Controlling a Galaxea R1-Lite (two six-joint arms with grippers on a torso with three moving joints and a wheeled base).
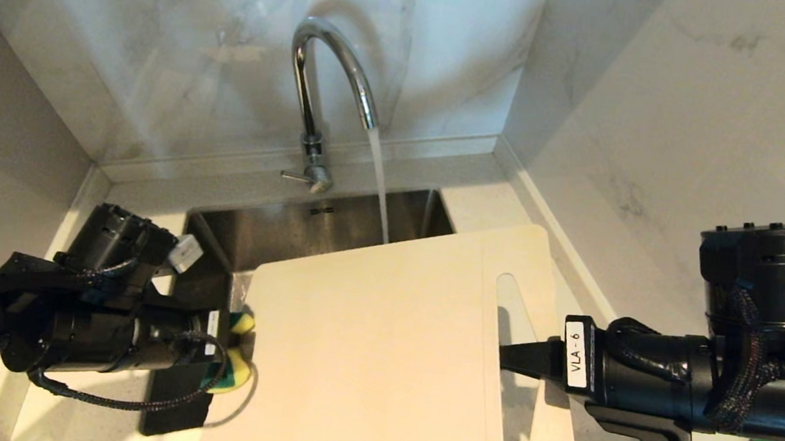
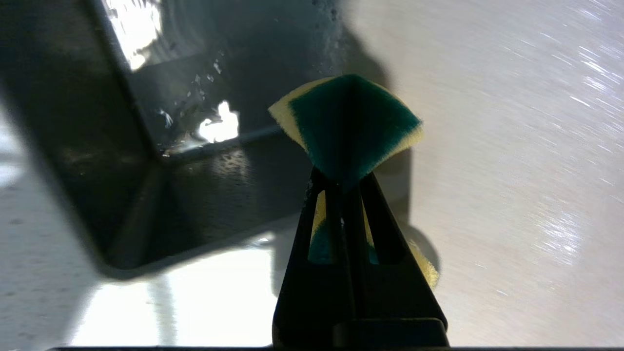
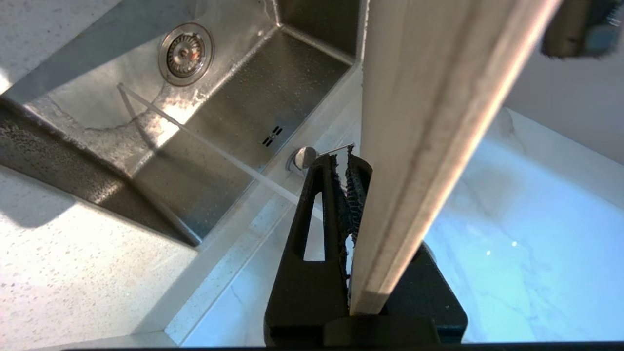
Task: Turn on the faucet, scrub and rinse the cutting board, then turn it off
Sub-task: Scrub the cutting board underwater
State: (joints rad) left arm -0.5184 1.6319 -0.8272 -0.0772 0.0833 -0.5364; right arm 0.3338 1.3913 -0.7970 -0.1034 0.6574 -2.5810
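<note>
Two robot arms work over a steel sink (image 1: 269, 234), the landmark for everything here. Behind the sink stands the faucet (image 1: 327, 77), its stream falling toward the far edge of the cutting board (image 1: 374, 341). That board is held above the sink's near right corner, tilted. The right gripper (image 1: 513, 356) reaches in from the sink's right and is clamped on the board's edge beside the handle slot. The left gripper (image 1: 232, 353), over the sink's near left rim, pinches a folded green-and-yellow sponge (image 1: 234, 371) just beside the board's left edge. The board looks thin, stiff and light, probably slippery once wet, so the edge by the slot seems the surest hold. The sponge is soft and squashes easily.
</note>
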